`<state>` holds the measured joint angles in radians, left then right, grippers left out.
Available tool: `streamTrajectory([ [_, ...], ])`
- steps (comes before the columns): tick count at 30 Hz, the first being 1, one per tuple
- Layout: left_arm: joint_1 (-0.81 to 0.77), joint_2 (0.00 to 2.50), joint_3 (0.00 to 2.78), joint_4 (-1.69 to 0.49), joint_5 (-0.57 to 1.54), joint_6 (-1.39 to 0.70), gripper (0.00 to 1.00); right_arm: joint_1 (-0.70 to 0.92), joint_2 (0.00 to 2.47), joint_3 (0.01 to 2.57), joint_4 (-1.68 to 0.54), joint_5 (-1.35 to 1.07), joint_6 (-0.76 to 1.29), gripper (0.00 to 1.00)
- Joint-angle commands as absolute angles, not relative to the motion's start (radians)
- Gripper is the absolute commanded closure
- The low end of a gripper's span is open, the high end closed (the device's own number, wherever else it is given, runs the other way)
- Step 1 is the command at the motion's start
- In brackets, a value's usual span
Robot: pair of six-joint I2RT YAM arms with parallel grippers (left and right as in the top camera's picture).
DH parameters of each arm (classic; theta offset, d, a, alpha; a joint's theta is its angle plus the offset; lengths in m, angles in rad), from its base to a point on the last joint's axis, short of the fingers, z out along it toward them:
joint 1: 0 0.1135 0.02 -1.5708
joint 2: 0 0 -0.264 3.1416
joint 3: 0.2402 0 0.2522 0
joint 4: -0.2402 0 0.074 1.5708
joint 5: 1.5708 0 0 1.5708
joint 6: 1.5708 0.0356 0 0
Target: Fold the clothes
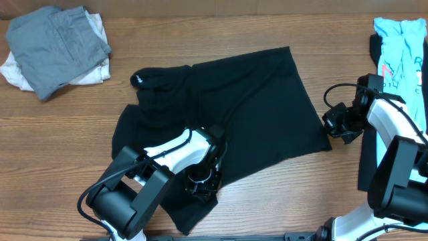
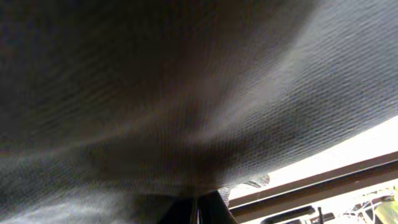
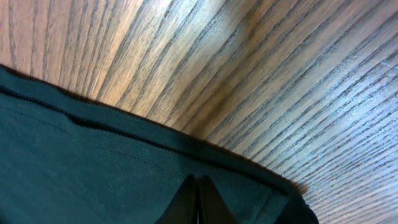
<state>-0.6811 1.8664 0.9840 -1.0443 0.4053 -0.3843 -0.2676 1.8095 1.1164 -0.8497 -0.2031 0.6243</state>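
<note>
Your widest surface is the brown wood-grain table (image 1: 267, 27), which fills the overhead view. On its middle you have the plain black short-sleeved fabric T-shirt (image 1: 254, 107), lying mostly flat. Its top corner reaches toward the far edge, a bunched lump sits at its upper left, and its lower left part runs under your left arm toward the near edge.

At the far left corner you have a folded grey fabric garment (image 1: 57, 47) resting on a crumpled white fabric piece (image 1: 93, 72), well apart from the black shirt. At the far right edge lies the light-blue fabric shirt with red print (image 1: 401, 53), partly behind your right arm.

Your left gripper (image 1: 200, 179) sits on the shirt's near portion. From the left wrist camera, black cloth (image 2: 186, 93) hangs across almost the whole view right in front of the lens. The fingers meet at the bottom of the frame (image 2: 198, 213), pinched together on that cloth.

Your right gripper (image 1: 332, 127) is at the shirt's right-hand corner. In the right wrist view the stitched hem (image 3: 93, 168) runs diagonally over the bare wood (image 3: 249, 74). The fingers (image 3: 198, 200) are pressed together on the fabric just inside that hem, low against the tabletop.
</note>
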Motion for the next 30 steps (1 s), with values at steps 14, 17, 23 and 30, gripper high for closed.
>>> streamTrajectory([
  [14,-0.667,1.480,1.060,-1.074,0.206,-0.425,0.37,-0.245,1.812,1.371,-1.022,-0.274,0.409,0.60],
  [17,-0.632,1.480,1.060,-1.097,0.128,-0.506,0.26,-0.211,1.812,1.401,-1.049,-0.324,0.344,0.34],
  [23,-0.466,1.525,1.058,-1.133,0.099,-0.524,0.22,-0.093,1.814,1.359,-1.060,-0.316,0.339,0.61],
  [30,-0.318,1.646,1.057,-1.081,0.095,-0.467,0.57,0.000,1.815,1.334,-1.036,-0.252,0.394,0.77],
])
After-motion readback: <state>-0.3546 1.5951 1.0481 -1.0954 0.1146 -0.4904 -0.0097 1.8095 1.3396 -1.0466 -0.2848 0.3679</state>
